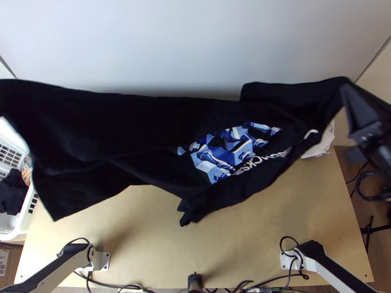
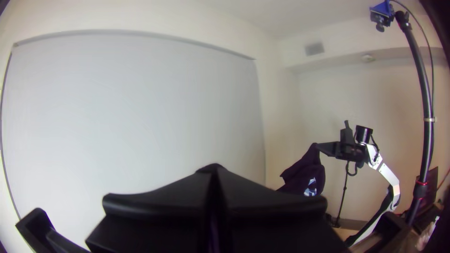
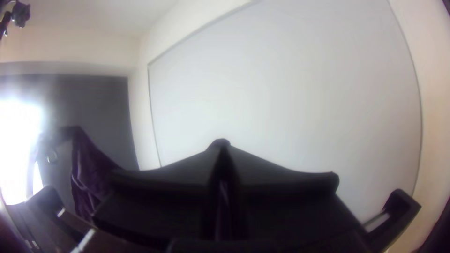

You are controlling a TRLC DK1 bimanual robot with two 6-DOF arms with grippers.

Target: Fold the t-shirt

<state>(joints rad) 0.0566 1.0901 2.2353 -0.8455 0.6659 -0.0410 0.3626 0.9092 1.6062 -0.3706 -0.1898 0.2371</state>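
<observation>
Hanging above the table [image 1: 244, 234], the black t-shirt [image 1: 122, 132] stretches from left to right between the two pincers. The left pincer [image 2: 213, 168] has its fingers together, clamped on the shirt's far left end. The right pincer [image 1: 347, 89] is clamped on the cloth at the far right, its fingers pressed together too. I cannot tell which part of the shirt either one grips. The far edge runs across with a step towards the right, while the near side droops, uneven, into a small bunched bit [image 1: 189, 213] near the middle. A blue and white print [image 1: 227, 151] with white lettering lies right of centre, tilted and creased. At the left stands a white basket [image 1: 25, 215] with dark clothing [image 1: 12, 193] in it. Some white stuff [image 1: 322, 145] peeks out near the shirt's right end. Black cables [image 1: 122, 287] run along the table's near edge, between the arms' bases.
</observation>
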